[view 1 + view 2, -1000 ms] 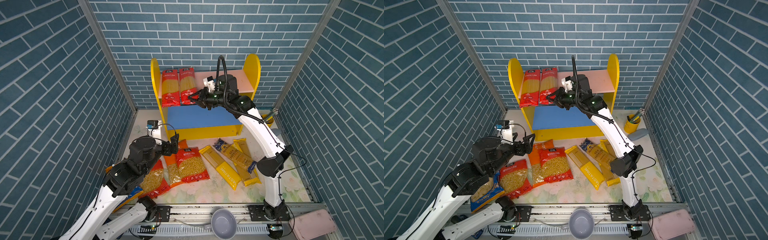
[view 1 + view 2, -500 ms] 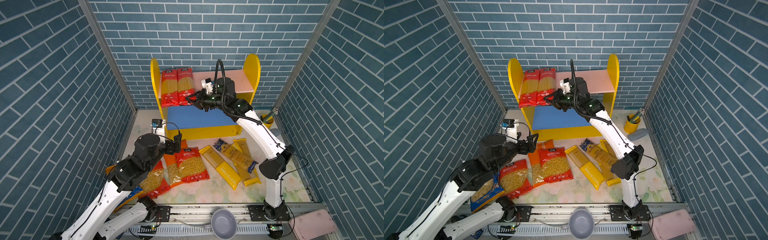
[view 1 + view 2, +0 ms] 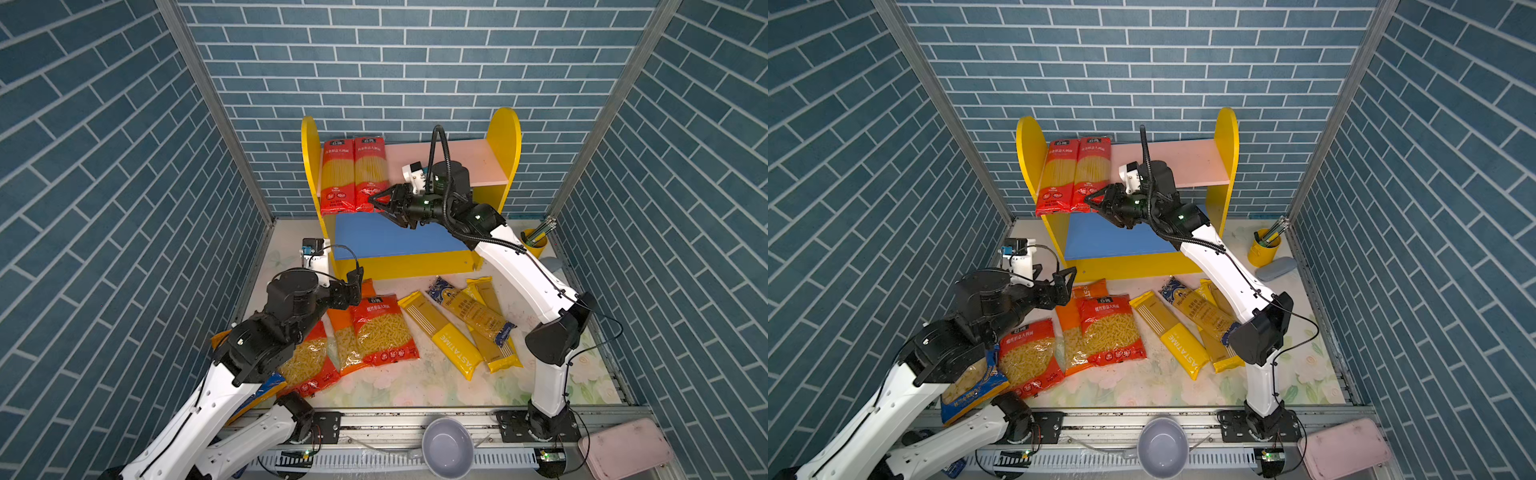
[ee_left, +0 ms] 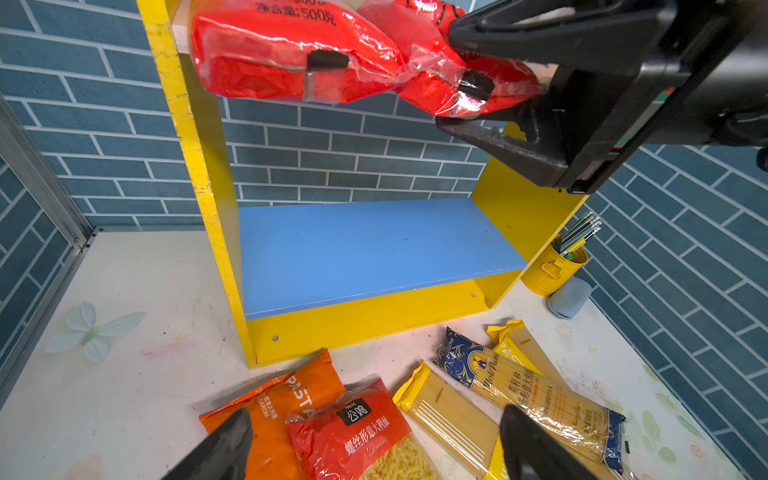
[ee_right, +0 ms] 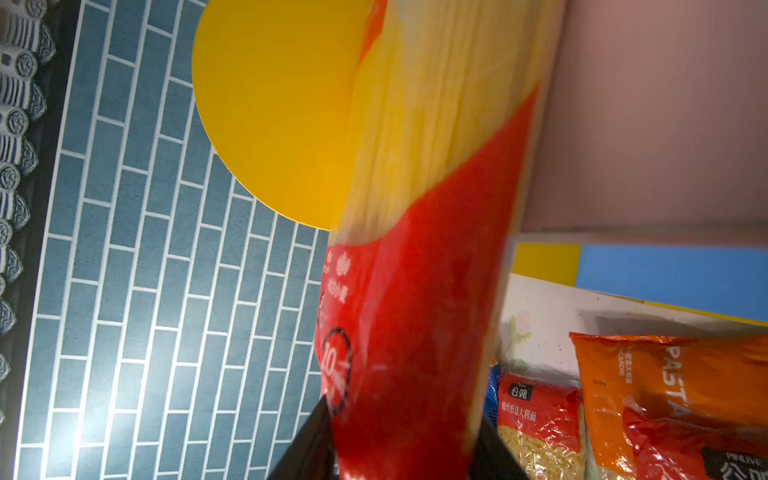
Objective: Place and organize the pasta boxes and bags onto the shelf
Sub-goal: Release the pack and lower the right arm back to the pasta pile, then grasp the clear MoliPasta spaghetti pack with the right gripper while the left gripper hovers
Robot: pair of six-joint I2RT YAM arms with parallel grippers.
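Pink upper board (image 3: pixel 465 160): two red spaghetti packs (image 3: pixel 353 174) lengthwise front-to-back, overhanging; right jaws straddle one end, grip unclear; left jaws open.

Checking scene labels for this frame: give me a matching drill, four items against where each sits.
Items:
1. two red spaghetti packs
2. dark-blue spaghetti pack
3. yellow pen cup
4. grey bowl

Places:
A. front rail, outside the table
B. pink upper board, ends overhanging its front edge
C. tabletop, across two yellow spaghetti packs
D. tabletop, right of the shelf

Pairs: 1-B, 2-C, 3-D, 4-A
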